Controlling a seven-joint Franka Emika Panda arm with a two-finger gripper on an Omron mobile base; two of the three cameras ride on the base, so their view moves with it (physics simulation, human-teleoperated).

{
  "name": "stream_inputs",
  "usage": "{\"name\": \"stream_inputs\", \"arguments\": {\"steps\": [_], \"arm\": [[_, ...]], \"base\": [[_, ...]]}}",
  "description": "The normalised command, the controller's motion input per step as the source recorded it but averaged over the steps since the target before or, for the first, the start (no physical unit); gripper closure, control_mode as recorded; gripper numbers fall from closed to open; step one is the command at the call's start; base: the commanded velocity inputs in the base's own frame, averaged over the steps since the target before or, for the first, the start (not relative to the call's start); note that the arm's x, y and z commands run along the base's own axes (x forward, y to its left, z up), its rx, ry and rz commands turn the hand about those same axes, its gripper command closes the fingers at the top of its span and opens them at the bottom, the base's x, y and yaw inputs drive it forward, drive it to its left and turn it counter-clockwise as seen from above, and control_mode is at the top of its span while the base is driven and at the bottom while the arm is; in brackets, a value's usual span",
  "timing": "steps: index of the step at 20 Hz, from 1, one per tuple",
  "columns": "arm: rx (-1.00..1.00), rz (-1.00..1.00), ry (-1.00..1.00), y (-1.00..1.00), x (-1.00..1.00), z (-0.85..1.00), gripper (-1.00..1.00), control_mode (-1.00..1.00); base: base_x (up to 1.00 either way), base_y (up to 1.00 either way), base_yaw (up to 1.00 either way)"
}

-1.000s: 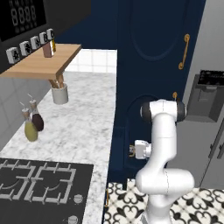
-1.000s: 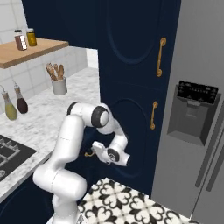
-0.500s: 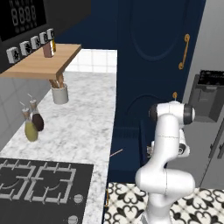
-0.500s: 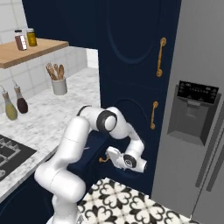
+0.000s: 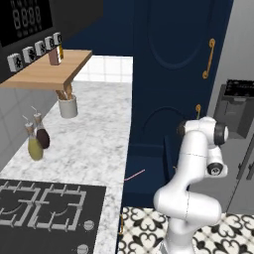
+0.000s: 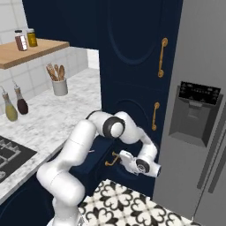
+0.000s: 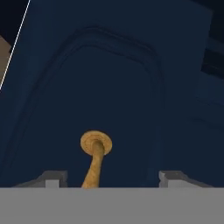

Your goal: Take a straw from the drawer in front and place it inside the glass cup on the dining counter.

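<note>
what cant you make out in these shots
- Gripper fingertips: right base view, hidden behind the hand.
- Gold handle: hand view, lower end cut off by the bottom edge.
- Jar labels: right base view, too small.

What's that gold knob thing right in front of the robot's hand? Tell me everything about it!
The handle is shiny gold, like brass. It has a round flat foot fixed to a dark navy panel, and a curved stem that bends out from it toward the camera. The tool is open, with its two tips standing wide on either side of the stem and not touching it. In the right base view the handle sticks out low on the navy front, just beside the robot's hand.
</note>
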Motion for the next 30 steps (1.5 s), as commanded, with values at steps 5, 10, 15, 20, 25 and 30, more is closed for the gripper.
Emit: {"name": "stream_inputs", "arguments": {"steps": [5,10,15,20,25,30], "arm": [[-0.29,-0.06,-0.02,-0.22,-0.21,0.55,-1.0,-1.0],[-0.3,-0.01,-0.09,0.05,-0.47,1.0,-1.0,-1.0],[-0.23,0.0,0.01,0.44,-0.2,1.0,-1.0,-1.0],[-0.15,0.0,0.13,0.9,0.01,0.99,-1.0,-1.0],[-0.21,0.0,0.22,0.93,0.15,0.4,-1.0,-1.0],[-0.22,-0.03,0.26,0.55,0.36,-0.11,-1.0,-1.0]], "base": [[0.0,0.0,0.0],[0.0,0.0,0.0],[0.0,0.0,0.0],[0.0,0.0,0.0],[0.0,0.0,0.0],[0.0,0.0,0.0]]}}
